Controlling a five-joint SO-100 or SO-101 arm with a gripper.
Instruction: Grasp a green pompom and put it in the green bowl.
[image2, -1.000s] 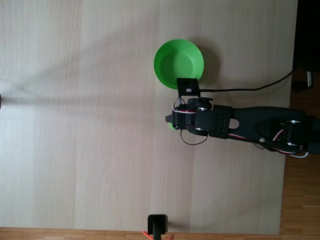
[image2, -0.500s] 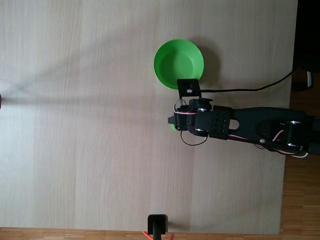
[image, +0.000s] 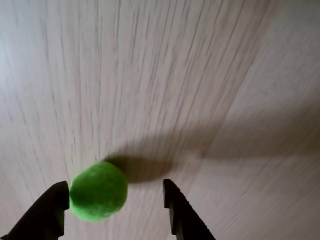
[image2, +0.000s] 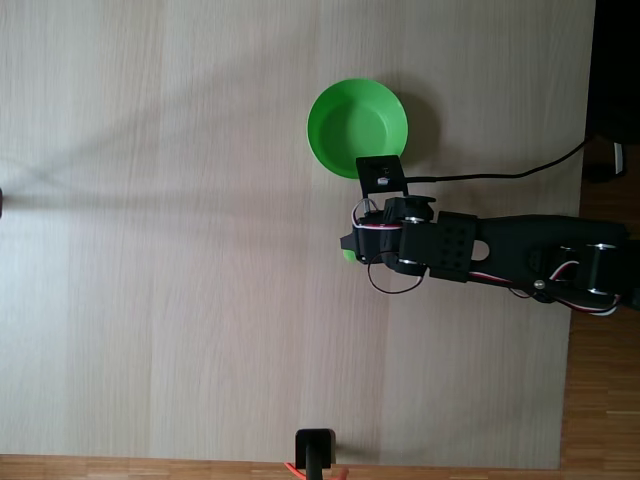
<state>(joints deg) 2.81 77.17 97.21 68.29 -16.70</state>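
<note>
In the wrist view the green pompom lies on the pale wood table between my gripper's two black fingers. It touches the left fingertip, and a clear gap separates it from the right fingertip, so the gripper is open. From the fixed view, a sliver of the pompom peeks out at the left end of the black arm, whose wrist covers the fingers. The green bowl stands just above the arm's tip in that view, a short way from the pompom.
A black cable runs from the wrist camera to the right table edge. A small black stand sits at the bottom edge. Wide bare wood lies to the left of the arm.
The arm's head has shifted slightly to the right and down in the fixed view. The pompom stays at its tip and the bowl has not moved.
</note>
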